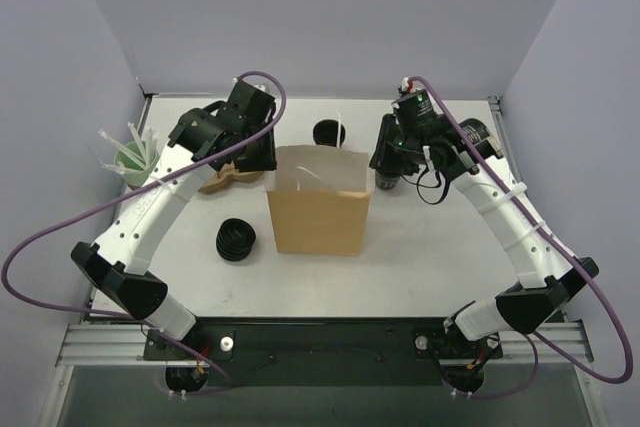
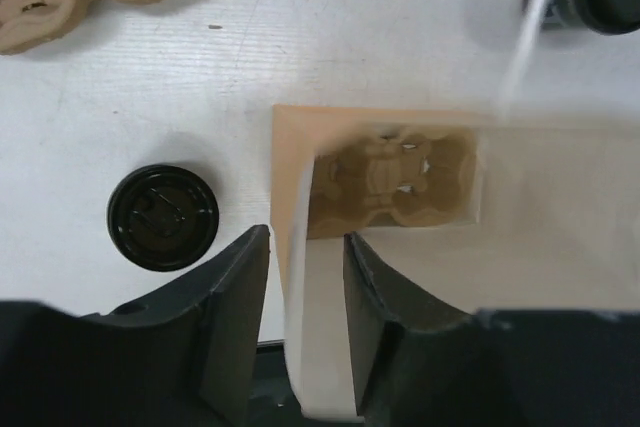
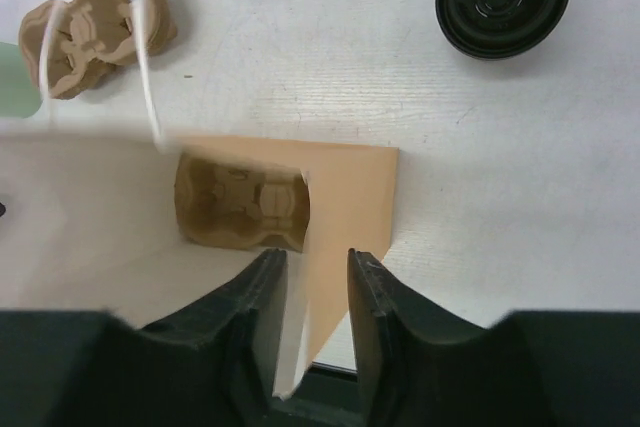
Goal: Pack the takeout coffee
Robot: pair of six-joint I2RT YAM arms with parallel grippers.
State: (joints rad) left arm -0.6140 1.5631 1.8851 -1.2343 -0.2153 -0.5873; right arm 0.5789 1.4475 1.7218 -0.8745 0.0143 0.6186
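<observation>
Top external shows takeout coffee (image 1: 325, 134) parked behind the brown bag (image 1: 318, 222), so not packed yet. A carrier tray (image 2: 395, 182) is already inside; left gripper (image 2: 305, 237) and right gripper (image 3: 316, 257) straddle the bag's side walls, jaws slightly apart.

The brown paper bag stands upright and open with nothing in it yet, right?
Not quite. The brown paper bag does stand upright and open, but it is not empty: a tan pulp cup carrier lies on its bottom, as the left wrist view shows.
</observation>
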